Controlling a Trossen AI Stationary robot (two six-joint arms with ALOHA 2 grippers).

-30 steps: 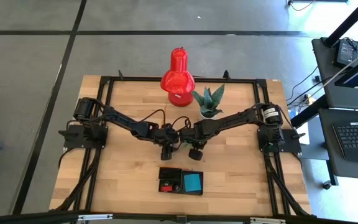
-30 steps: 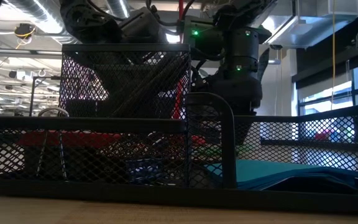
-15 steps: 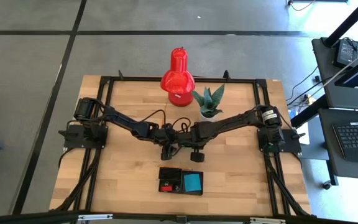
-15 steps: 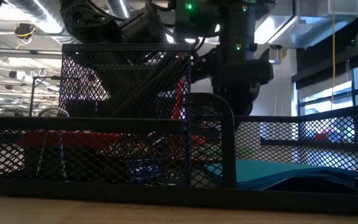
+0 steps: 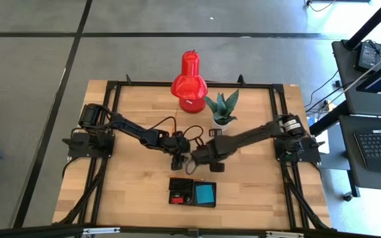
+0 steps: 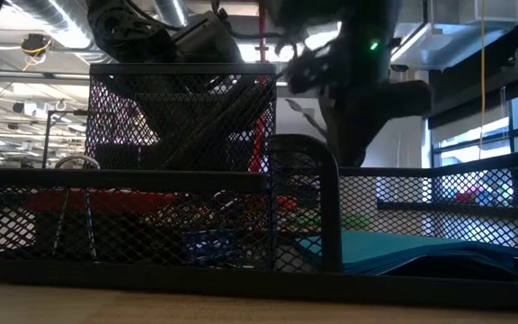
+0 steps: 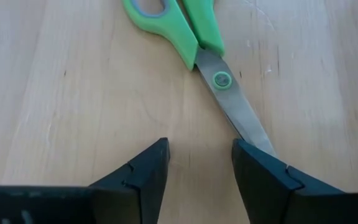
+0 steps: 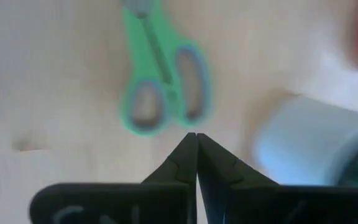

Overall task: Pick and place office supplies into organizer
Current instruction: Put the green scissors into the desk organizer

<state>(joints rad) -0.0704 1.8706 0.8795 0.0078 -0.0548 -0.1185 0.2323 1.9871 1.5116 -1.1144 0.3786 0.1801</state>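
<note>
The green-handled scissors [image 7: 211,68] lie flat on the wooden table [image 5: 137,178], shut, with their blades running toward my left gripper [image 7: 199,163]. That gripper is open and low over the table, and the blade tip ends at one of its fingers. My right gripper [image 8: 196,144] is shut and empty, above the scissors' handles [image 8: 160,87]. The black mesh organizer [image 5: 192,192] stands near the table's front edge. It holds a blue note pad [image 5: 204,193] and a small red piece [image 5: 175,198]. My left gripper stands open with the scissors' blade tip [image 7: 253,132] running up to the inner edge of one finger [image 7: 272,177]. That finger hides the very tip, so I cannot tell whether it touches. The scissors lie flat on the table.
A big red lamp-like object [image 5: 189,76] and a green plant in a white pot [image 5: 222,109] stand at the table's far side, close behind the arms. Bare wood lies on either side of the organizer. In the low view the organizer's mesh wall [image 6: 178,171] fills the foreground.
My right gripper has risen and shifted only slightly across the table, rolling and tipping as it went; it has stayed shut. The scissors have not moved.
</note>
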